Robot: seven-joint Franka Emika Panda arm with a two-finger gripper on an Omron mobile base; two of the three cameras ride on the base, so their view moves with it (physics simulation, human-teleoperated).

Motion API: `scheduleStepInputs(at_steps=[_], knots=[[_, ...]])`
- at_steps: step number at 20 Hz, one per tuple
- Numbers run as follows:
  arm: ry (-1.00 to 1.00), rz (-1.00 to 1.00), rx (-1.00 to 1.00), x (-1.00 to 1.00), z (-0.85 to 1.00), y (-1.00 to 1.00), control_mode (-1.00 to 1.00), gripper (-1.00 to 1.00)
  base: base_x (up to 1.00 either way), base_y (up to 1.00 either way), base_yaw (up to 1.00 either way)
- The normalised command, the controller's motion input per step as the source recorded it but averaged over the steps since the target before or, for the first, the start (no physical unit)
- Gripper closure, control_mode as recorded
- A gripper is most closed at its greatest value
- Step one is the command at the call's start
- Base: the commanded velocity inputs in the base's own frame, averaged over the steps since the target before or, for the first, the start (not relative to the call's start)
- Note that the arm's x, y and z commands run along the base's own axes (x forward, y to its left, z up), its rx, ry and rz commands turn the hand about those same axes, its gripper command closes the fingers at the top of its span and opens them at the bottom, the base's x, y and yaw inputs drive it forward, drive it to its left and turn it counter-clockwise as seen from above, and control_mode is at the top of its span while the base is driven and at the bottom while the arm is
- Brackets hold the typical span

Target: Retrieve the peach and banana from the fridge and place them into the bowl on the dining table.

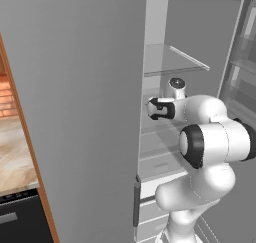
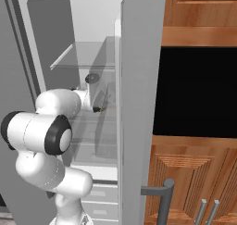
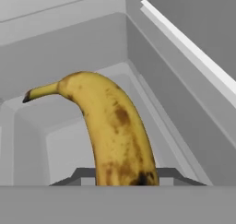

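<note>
And here's the banana, front and centre in the hand view, rising from the bottom middle of the frame and curling up to the upper left. It's a deep yellow, freckled with brown spots, a darker bruise low on its right side near the bottom edge, and a slim stem ending in a dark tip at the left. Its lower end sits right down between the fingertips, and the jaws are drawn in tight on it — the gripper has the fruit pinched. Behind it, pale grey walls and the floor of a fridge shelf, with a bright white edge slanting across the upper right.

Over in the left base view, the white arm climbs from the lower right and reaches into the open fridge at mid-frame, the hand sitting below a glass shelf. The fridge door fills the left half, standing open.

From the right base view, the arm comes up from the lower left, and a sliver of yellow shows at the hand, centre-left, tucked just behind the edge of the other door.
</note>
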Motion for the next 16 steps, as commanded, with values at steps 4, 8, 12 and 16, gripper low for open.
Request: scheduleStepInputs(at_steps=[4,8,12,16], knots=[[-0.05,0.00,0.00,-0.55,-0.68,0.00,-1.00,1.00,0.00,0.00,0.00],[0.00,0.00,0.01,-1.00,-0.20,0.09,-1.00,1.00,0.00,0.00,0.00],[0.00,0.00,0.01,-1.00,0.10,0.06,-1.00,1.00,0.00,0.00,0.00],[0.02,0.00,0.00,-0.95,0.63,0.19,-1.00,1.00,0.00,0.00,0.00]])
